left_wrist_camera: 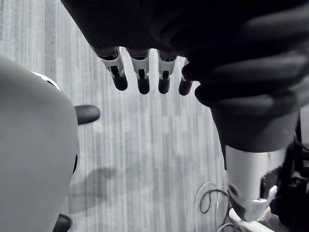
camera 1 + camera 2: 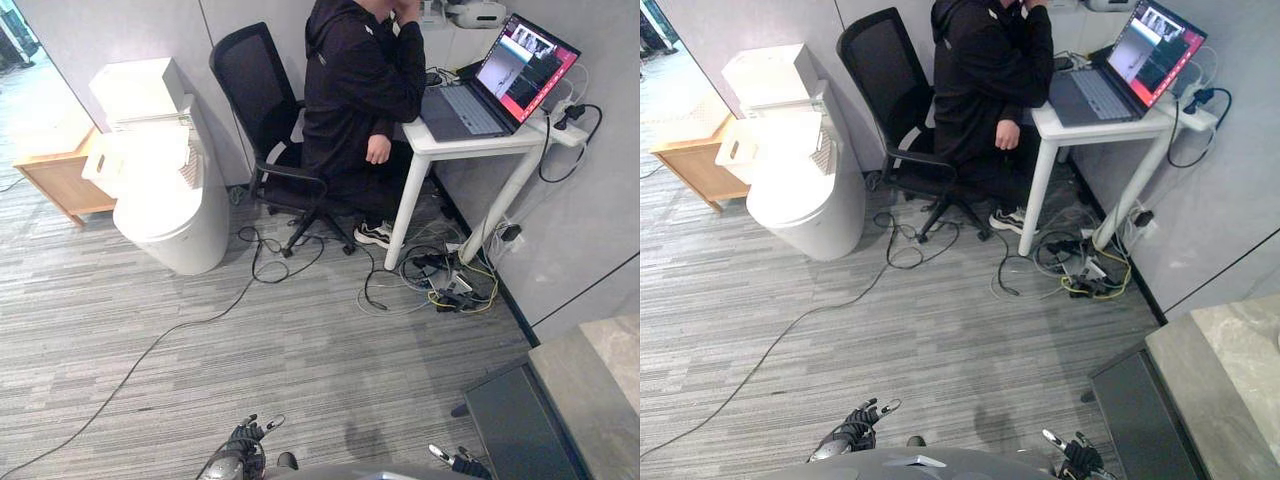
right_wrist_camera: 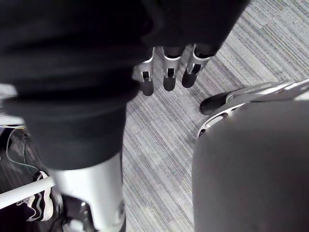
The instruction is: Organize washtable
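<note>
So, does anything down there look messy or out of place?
Yes: a tangle of cables sprawls on the floor under the white desk, near the seated person's shoe, and white boxes are piled on the toilet.

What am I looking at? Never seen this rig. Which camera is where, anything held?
It is a two-legged humanoid robot. The two wide pictures come from a stereo camera on its head, looking down at carpet; the two close ones from cameras on its wrists. The left robot hand and right robot hand hang low, fingers relaxed, holding nothing. Ahead a person sits at a white desk with an open laptop. A grey counter shows at the robot's right.
</note>
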`<state>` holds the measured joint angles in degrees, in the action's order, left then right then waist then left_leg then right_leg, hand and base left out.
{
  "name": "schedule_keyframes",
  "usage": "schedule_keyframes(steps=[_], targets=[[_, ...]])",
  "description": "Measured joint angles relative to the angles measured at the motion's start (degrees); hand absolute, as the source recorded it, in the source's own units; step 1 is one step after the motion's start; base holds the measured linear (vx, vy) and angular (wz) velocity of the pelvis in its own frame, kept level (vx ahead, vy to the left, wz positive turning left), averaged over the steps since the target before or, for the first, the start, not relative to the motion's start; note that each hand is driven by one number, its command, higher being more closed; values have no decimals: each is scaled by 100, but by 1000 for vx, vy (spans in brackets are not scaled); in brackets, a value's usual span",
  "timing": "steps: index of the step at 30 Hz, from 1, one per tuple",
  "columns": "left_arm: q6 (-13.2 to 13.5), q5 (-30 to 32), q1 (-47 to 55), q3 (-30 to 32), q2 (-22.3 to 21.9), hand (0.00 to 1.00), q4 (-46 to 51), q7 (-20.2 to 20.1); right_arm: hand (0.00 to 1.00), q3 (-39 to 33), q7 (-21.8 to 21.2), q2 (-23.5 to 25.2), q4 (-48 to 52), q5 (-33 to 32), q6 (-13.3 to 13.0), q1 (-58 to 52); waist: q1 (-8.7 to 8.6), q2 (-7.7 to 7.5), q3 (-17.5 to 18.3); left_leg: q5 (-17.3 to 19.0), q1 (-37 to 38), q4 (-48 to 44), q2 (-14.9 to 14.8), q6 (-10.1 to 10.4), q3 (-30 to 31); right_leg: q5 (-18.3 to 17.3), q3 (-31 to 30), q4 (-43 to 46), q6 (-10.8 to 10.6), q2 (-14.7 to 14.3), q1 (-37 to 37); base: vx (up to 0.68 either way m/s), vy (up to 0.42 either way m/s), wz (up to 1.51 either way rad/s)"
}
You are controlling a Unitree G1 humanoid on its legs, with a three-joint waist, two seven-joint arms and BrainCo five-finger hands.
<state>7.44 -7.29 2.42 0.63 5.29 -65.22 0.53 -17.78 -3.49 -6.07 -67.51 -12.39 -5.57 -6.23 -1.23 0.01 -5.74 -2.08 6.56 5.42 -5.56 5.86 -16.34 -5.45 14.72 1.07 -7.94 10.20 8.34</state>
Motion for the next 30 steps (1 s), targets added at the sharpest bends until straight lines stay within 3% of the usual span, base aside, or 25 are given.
schedule_keyframes(steps=[10, 14, 17, 18, 19, 21, 22, 23, 24, 25, 27, 28, 30], targets=[[-103, 435, -32, 164, 10, 0, 1, -1, 0, -15, -2, 35, 0, -6, 9, -4, -8, -46, 10, 7, 35, 2, -152, 61, -181, 65, -20, -176, 47, -107, 82, 3, -16, -3], [-105, 440, -32, 211, 43, 0, 11, 5, 0, -2, -6, 33, 11, -12, 4, 8, -2, -41, 8, 52, 219, -16, -317, 198, -640, 56, -373, -96, 99, -225, 41, 13, -32, -45], [-118, 442, -36, 430, 150, 0, 13, 5, 0, 133, -32, 67, 41, -226, -4, 53, -19, -87, -98, 407, 8, -937, -654, 378, -1026, -171, -665, 399, 281, -328, -246, -56, -61, -61], [-116, 438, -35, 517, 195, 0, 34, 6, 0, 222, -46, 81, 44, -246, -6, 50, -16, -166, -148, 584, -233, -1801, -947, 444, -1164, -314, -809, 586, 397, -403, -301, -182, -134, -65], [-117, 438, -14, 628, 279, 0, 72, 10, 0, 288, -65, 96, 45, -245, -9, 28, -4, -221, -173, 589, -525, -2828, -1311, 420, -1219, -392, -962, 759, 488, -494, -297, -229, -187, -79], [-110, 436, 45, 756, 254, 0, 144, 15, 0, 431, -89, -30, 43, -243, -28, 26, -2, -66, -204, 487, -847, -3998, -1814, 73, -1062, -569, -1234, 991, 637, -744, -304, -187, -182, -82], [-112, 433, 104, 858, 203, 0, 206, 17, 0, 500, -89, -110, 44, -242, -29, 22, 2, -26, -236, 169, -1066, -4568, -1966, -381, -733, -662, -1499, 1118, 705, -860, -333, -101, -155, -97], [-102, 429, 158, 906, 164, 0, 258, 23, 0, 502, -82, -139, 45, -241, -32, 28, 12, 18, -259, -216, -1236, -4907, -1977, -495, -426, -682, -1727, 1191, 744, -910, -348, -46, -157, -116], [-74, 427, 203, 969, 139, 0, 270, 31, 0, 506, -74, -186, 47, -240, -31, 56, -1, 53, -249, -148, -1424, -5183, -1797, -324, 7, -692, -1985, 1232, 793, -921, -361, 2, -90, -101], [-70, 427, 204, 1001, 99, 0, 252, 33, 0, 506, -72, -234, 41, -240, -27, 62, -4, 89, -267, 185, -1448, -5219, -1596, -252, 205, -679, -2153, 1269, 839, -901, -383, 87, -56, -120], [-59, 428, 283, 1060, 31, 0, 239, 71, 0, 529, -80, -288, 6, -242, -26, 132, 7, 146, -295, 1059, -1351, -4461, -734, 27, 894, -646, -2814, 1287, 849, -881, -445, 65, 3, -139], [-59, 430, 330, 1059, 26, 0, 234, 73, 0, 567, -84, -284, 5, -242, -26, 152, 3, 151, -293, 1160, -1319, -4127, -546, 53, 1140, -644, -2975, 1287, 842, -909, -479, -47, 51, -146], [-74, 430, 472, 1060, -6, 0, 207, 78, 0, 647, -94, -298, 4, -240, -29, 233, 14, 189, -283, 1261, -1283, -2892, -14, 191, 2312, -643, -3525, 1300, 798, -1050, -630, -49, 155, -154]])
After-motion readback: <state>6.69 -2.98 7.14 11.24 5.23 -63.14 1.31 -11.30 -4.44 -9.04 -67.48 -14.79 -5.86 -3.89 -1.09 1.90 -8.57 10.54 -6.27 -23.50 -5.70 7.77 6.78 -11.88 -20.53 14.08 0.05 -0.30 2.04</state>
